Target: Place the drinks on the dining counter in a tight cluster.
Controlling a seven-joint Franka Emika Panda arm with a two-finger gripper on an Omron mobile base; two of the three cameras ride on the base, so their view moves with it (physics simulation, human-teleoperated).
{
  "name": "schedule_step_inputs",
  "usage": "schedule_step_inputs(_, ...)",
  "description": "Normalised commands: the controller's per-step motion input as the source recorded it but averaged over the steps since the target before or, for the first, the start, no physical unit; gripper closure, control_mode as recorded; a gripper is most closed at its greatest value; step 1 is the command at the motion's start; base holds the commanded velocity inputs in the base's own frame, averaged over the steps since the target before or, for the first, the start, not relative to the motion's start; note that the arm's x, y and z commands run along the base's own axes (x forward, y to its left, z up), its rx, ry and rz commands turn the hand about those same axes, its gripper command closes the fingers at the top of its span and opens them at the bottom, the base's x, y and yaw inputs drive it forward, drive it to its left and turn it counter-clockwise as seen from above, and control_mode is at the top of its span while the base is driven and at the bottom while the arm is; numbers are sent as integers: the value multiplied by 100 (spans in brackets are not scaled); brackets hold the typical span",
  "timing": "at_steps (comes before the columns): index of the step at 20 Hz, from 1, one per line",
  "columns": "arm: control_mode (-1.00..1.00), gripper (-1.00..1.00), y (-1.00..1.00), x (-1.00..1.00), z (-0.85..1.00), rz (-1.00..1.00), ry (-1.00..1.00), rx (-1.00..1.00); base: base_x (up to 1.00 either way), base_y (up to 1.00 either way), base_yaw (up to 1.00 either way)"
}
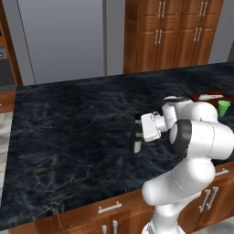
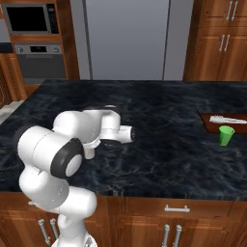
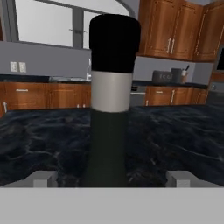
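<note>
A slim dark wine bottle (image 1: 135,138) with a pale label stands upright on the black marble dining counter (image 1: 68,128), near its front edge. My gripper (image 1: 137,130) is level with the bottle, with its jaws on either side of it. In the hand view the bottle (image 3: 111,100) rises straight ahead, with its black top and pale neck band. The fingers (image 3: 43,178) stand wide apart, with clear gaps to the bottle, so the gripper (image 3: 111,179) is open and holds nothing. In the right base view the arm hides most of the bottle.
A small green cup (image 1: 223,108) (image 2: 225,135) stands at the counter's right end beside a brown board (image 2: 224,119) that carries a pale item. Wooden cabinets and a grey fridge rise behind the counter. The dark top (image 2: 159,111) stretches broadly left and behind the bottle.
</note>
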Motion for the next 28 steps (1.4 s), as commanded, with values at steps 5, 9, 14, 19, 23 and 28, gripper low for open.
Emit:
schedule_step_inputs(5,-100,-100,-22,-8,0,0,2,0,0,0,0)
schedule_step_inputs(9,-100,-100,-23,-33,10,-10,9,0,0,0,0)
schedule_step_inputs(14,-100,-100,-9,-39,18,-18,16,0,0,0,0)
schedule_step_inputs(19,-100,-100,-10,-46,25,-17,23,0,0,0,0)
schedule_step_inputs(23,-100,-100,-1,-47,25,-7,16,-8,0,0,0)
schedule_step_inputs(28,-100,-100,7,-53,10,0,2,-6,0,0,0)
